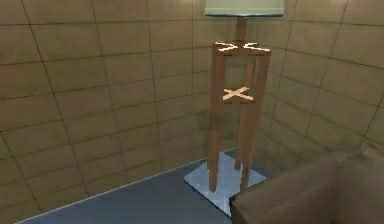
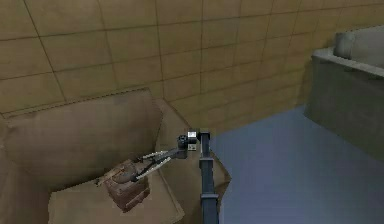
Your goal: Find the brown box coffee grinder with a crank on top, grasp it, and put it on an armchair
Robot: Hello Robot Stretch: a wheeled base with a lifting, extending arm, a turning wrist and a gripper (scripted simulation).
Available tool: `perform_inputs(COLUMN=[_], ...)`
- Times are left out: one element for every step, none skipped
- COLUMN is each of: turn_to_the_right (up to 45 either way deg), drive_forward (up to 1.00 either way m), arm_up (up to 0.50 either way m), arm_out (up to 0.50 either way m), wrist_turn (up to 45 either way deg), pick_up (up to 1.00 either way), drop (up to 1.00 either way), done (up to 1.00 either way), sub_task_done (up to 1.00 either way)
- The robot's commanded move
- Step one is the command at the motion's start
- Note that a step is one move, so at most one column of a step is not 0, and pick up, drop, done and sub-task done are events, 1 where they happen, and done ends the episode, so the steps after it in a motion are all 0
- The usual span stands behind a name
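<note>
Fingers [image 2: 155, 158]: two thin prongs, slanting down toward the arm side view's left. Their tips end right at a small brown box. Can't tell the fingers' state from here. Can't tell whether the gripper [image 2: 133, 171] holds anything either, since the box is at its far end with seat cushion directly behind it.

The gripper body sits just left of the two white marker squares [image 2: 191, 136] and is angled sideways off the end of the arm. The arm [image 2: 205, 188] is a dark square bar coming up from the bottom edge just right of middle. Its end is beside the chair's near side wall.

Coffee grinder [image 2: 124, 189]: a brown boxy shape with something thin on top, likely the crank but too small to confirm. It sits inside the tan armchair [image 2: 60, 130], low in the seat area near the front, at the fingertips. Whether it is resting on the cushion or just clear of it, I can't tell.

The armchair is boxy with high sides, its back toward a tan tiled wall [image 2: 120, 50]. Blue-grey floor [image 2: 290, 160] lies to its right. A grey-green upholstered piece [image 2: 345, 90] stands at the far right, well apart from the arm.

Forward view: a wooden four-legged floor lamp [image 1: 213, 120] stands in the tiled corner. It has a pale shade [image 1: 245, 8] at the top edge and a light flat base [image 1: 222, 186] on the floor. A tan upholstered corner [image 1: 320, 192] shows at bottom right.
</note>
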Motion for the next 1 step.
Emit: perform_inputs(turn_to_the_right=[0.0], drive_forward=[0.00], arm_up=[0.10], arm_out=[0.00], wrist_turn=[0.0], pick_up=[0.00], drop=[0.00], done=[0.00], sub_task_done=[0.00])
